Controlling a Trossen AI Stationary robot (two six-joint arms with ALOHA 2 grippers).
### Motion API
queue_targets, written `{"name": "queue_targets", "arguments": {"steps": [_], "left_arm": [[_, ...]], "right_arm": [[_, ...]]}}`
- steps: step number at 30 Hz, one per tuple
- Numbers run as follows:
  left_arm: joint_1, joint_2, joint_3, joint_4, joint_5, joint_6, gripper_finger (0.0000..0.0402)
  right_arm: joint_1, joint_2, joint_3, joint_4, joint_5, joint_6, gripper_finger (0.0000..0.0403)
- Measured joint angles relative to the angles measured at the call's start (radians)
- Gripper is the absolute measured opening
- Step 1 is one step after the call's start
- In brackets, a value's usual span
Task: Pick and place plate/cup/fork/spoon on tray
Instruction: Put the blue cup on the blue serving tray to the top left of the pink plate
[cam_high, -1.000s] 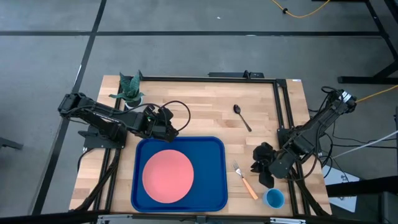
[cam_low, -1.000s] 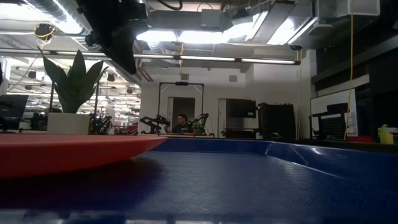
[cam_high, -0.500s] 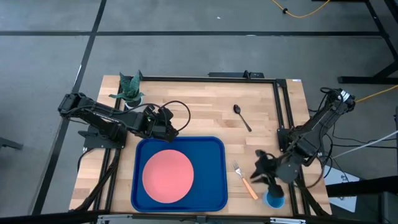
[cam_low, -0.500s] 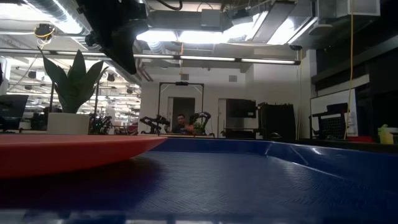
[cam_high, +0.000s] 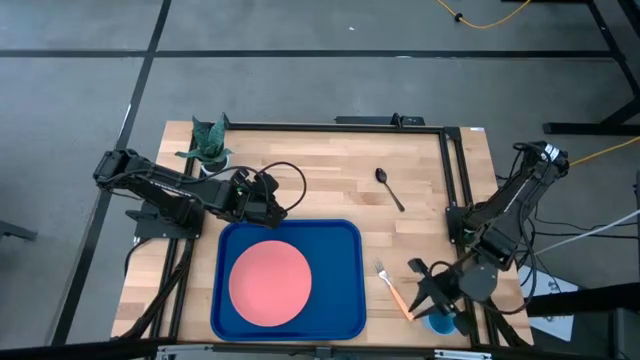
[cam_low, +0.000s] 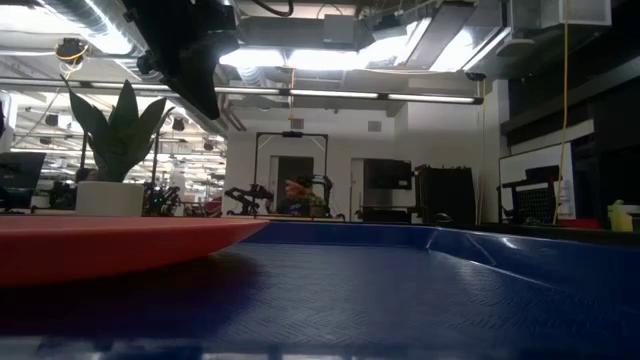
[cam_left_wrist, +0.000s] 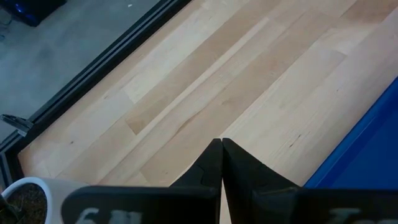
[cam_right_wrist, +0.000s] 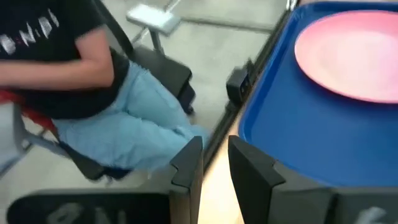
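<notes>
Right gripper moves toward the cup; plate already on tray.

Over the last second the right gripper has swung from beside the fork to the near-right table corner, now just over the cup, jaws slightly parted and empty. The plate lies inside the tray. The spoon lies far right, untouched. The left gripper waits, fingers pressed together, at the tray's far-left corner. Judgement: the cup pick is next.

potted plant on wooden table
</notes>
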Motion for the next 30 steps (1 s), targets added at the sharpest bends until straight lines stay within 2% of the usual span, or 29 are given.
{"name": "queue_targets", "arguments": {"steps": [4,12,20,23,28,30], "left_arm": [[0.000,0.000,0.000,0.000,0.000,0.000,0.0000],[0.000,0.000,0.000,0.000,0.000,0.000,0.0000],[0.000,0.000,0.000,0.000,0.000,0.000,0.0000],[0.000,0.000,0.000,0.000,0.000,0.000,0.0000],[0.000,0.000,0.000,0.000,0.000,0.000,0.0000],[0.000,0.000,0.000,0.000,0.000,0.000,0.0000]], "right_arm": [[0.012,0.003,0.000,-0.024,0.004,0.047,0.0082],[0.024,0.013,0.000,-0.067,0.141,0.075,0.0082],[0.024,0.011,0.000,-0.063,0.151,0.096,0.0088],[0.024,0.011,0.000,-0.047,0.131,0.096,0.0113],[0.024,0.008,0.000,-0.093,0.112,0.118,0.0179],[0.024,0.000,0.000,-0.156,0.159,0.165,0.0201]]}}
